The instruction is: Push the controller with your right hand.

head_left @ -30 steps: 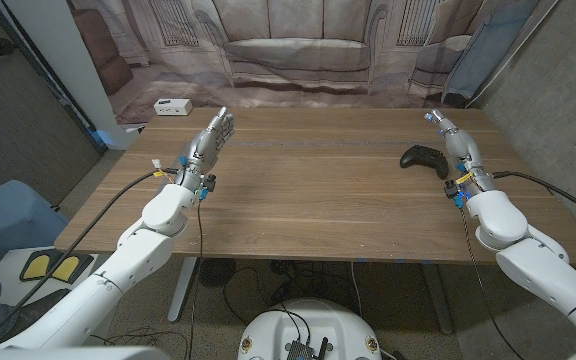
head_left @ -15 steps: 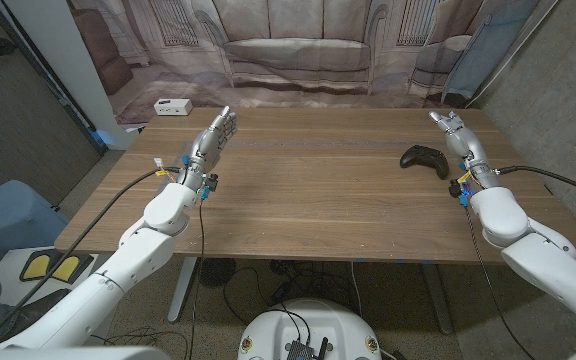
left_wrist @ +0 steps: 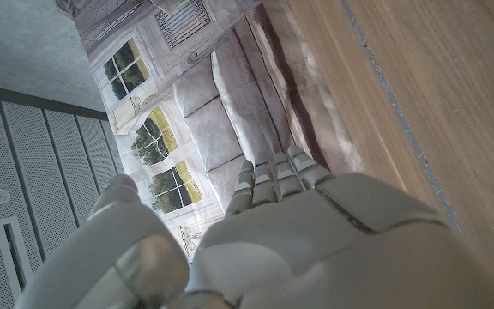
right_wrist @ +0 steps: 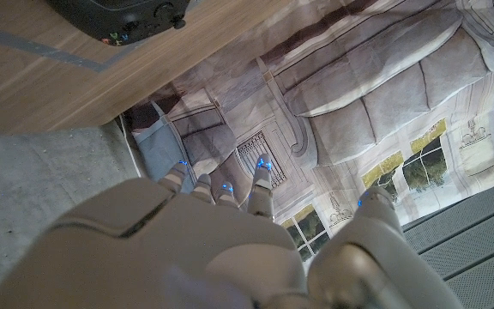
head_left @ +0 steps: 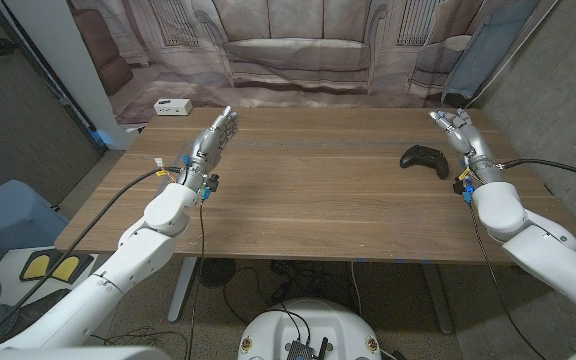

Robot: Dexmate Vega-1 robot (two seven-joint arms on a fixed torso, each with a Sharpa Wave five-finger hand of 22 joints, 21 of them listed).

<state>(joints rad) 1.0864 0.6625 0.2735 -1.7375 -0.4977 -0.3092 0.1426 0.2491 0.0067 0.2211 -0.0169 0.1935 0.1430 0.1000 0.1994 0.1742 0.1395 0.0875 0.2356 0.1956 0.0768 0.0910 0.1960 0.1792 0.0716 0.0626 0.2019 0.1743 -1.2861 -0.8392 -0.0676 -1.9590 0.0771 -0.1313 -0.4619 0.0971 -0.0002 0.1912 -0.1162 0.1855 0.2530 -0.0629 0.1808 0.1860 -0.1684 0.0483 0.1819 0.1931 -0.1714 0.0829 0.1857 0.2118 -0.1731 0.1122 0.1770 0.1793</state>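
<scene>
Black game controller (head_left: 424, 159) on the wooden surface (head_left: 308, 190), near the right edge. Right hand (head_left: 458, 132) just beside it on the outer side, fingers (head_left: 444, 118) apart, holding nothing. Needs a push inward toward the middle; left hand (head_left: 214, 138) far away, open too.

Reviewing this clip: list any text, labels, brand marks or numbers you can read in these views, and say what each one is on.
None can be read.
Controller: small coloured button marks show in the right wrist view, too blurred to read.
White box on the table's far left corner: dark spots on its face, too small to tell whether they are text.
Printed backdrop: a sofa and windows, no lettering.
</scene>
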